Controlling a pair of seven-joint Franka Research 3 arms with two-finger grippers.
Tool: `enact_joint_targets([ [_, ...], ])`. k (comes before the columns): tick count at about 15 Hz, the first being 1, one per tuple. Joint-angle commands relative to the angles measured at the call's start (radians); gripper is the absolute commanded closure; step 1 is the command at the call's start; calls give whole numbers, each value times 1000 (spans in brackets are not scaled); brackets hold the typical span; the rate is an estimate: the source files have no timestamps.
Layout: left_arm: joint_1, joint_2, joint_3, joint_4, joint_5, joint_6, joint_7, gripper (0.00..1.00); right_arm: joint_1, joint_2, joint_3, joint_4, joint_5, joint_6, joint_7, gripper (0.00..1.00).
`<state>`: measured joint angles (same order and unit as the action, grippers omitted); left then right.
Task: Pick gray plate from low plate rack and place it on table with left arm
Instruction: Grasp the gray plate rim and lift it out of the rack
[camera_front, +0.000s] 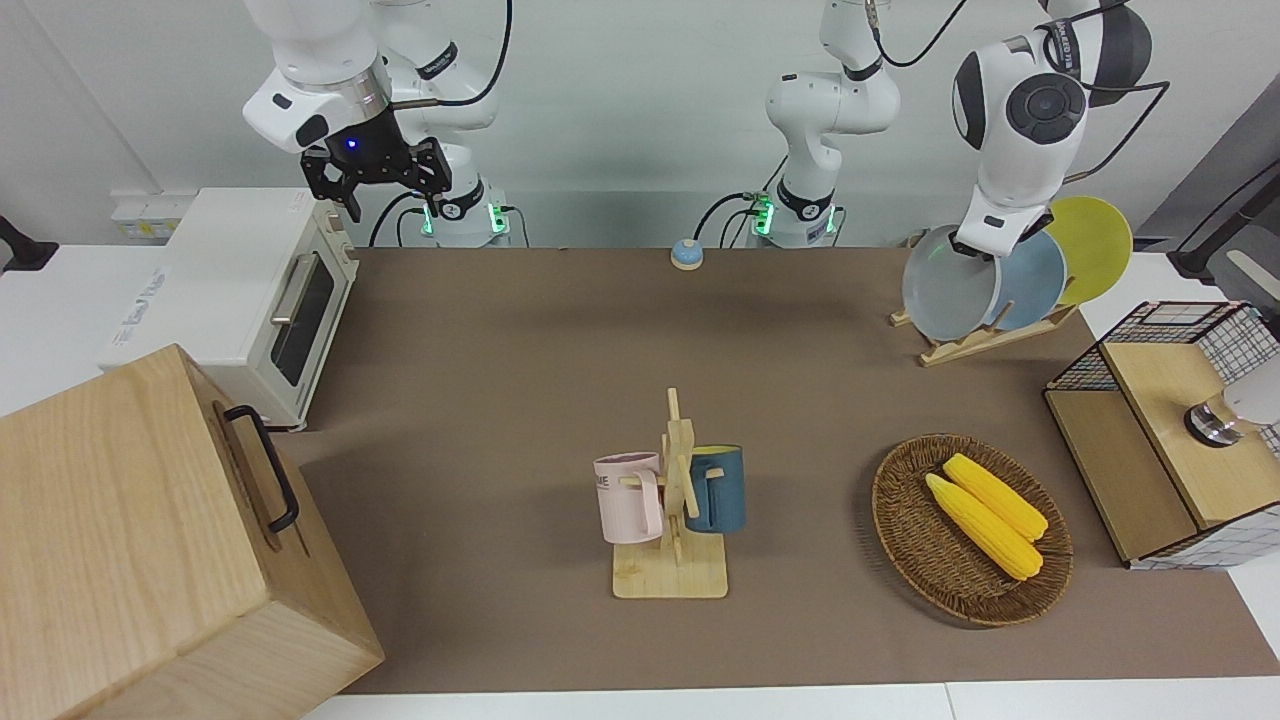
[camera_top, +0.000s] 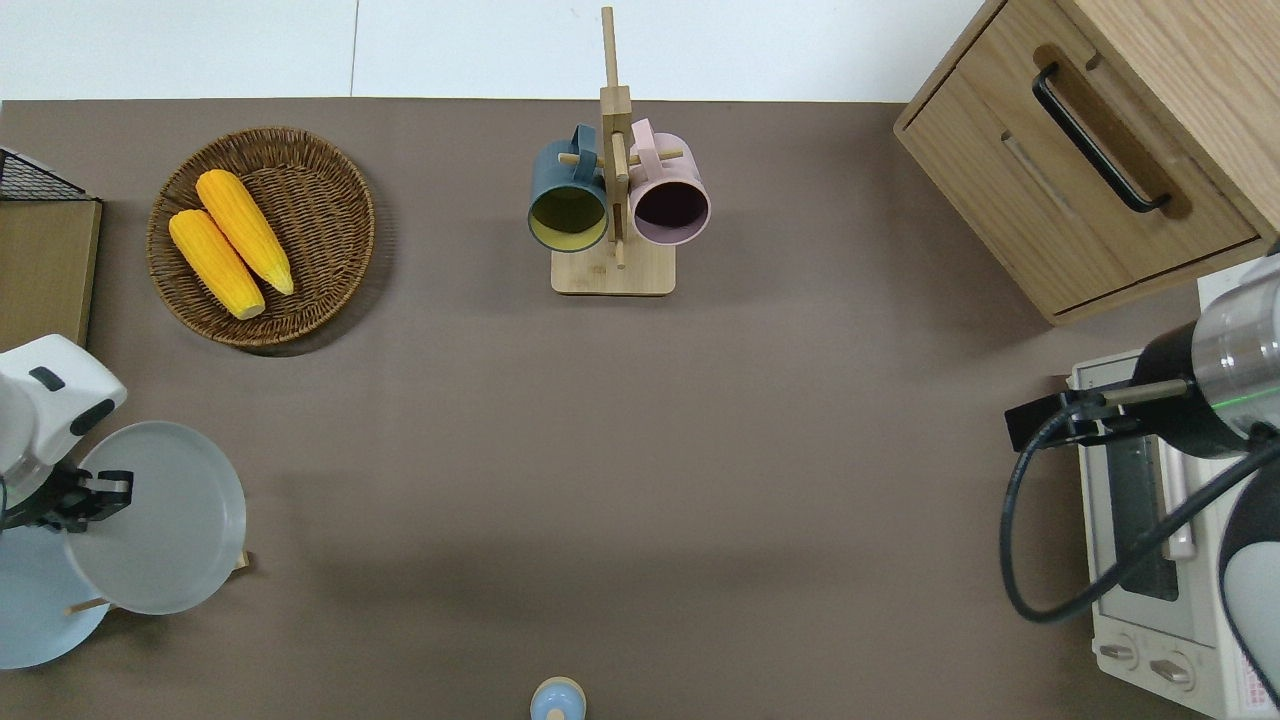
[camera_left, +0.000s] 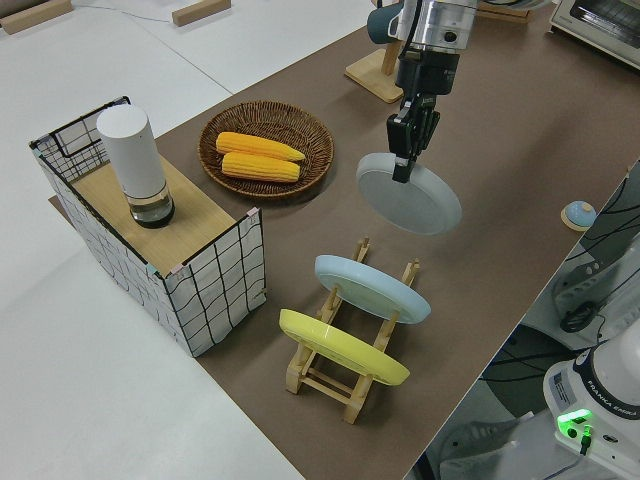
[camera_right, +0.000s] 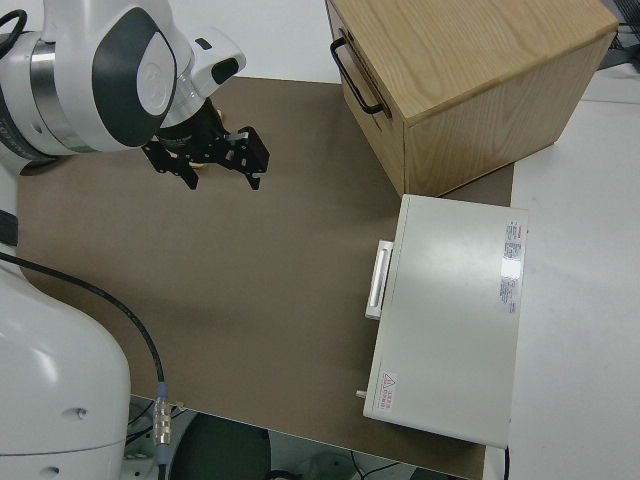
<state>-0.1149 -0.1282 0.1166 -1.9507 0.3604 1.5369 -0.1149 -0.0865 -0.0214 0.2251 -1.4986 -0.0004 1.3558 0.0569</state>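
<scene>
My left gripper (camera_front: 975, 250) is shut on the rim of the gray plate (camera_front: 945, 285), which hangs tilted in the air. In the overhead view the gripper (camera_top: 100, 495) holds the plate (camera_top: 160, 520) over the low plate rack (camera_top: 240, 562), mostly hiding it. The left side view shows the gripper (camera_left: 403, 165) and the plate (camera_left: 410, 195) lifted clear of the rack (camera_left: 340, 385). The rack (camera_front: 985, 340) stands on the brown table (camera_front: 500, 350) at the left arm's end. My right gripper (camera_right: 205, 165) is open and parked.
A sky-blue plate (camera_front: 1035, 285) and a yellow plate (camera_front: 1095, 245) stay in the rack. A wicker basket (camera_front: 900, 530) with corn, a mug tree (camera_front: 672, 500), a wire-sided shelf (camera_front: 1170, 430), a toaster oven (camera_front: 240, 300), a wooden cabinet (camera_front: 150, 540) and a blue bell (camera_front: 686, 254) stand around.
</scene>
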Motion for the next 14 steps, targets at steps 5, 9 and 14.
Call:
enact_joint_targets([
  [5, -9, 33, -9, 3, -383, 57, -11, 1000, -15, -5, 7, 6, 3, -15, -3, 11],
  [9, -9, 67, -64, -42, -446, 136, -14, 1000, -15, -5, 7, 6, 3, -15, -3, 11],
  [14, -9, 78, -80, -149, -485, 268, -12, 1000, -15, -5, 7, 6, 3, -15, -3, 11],
])
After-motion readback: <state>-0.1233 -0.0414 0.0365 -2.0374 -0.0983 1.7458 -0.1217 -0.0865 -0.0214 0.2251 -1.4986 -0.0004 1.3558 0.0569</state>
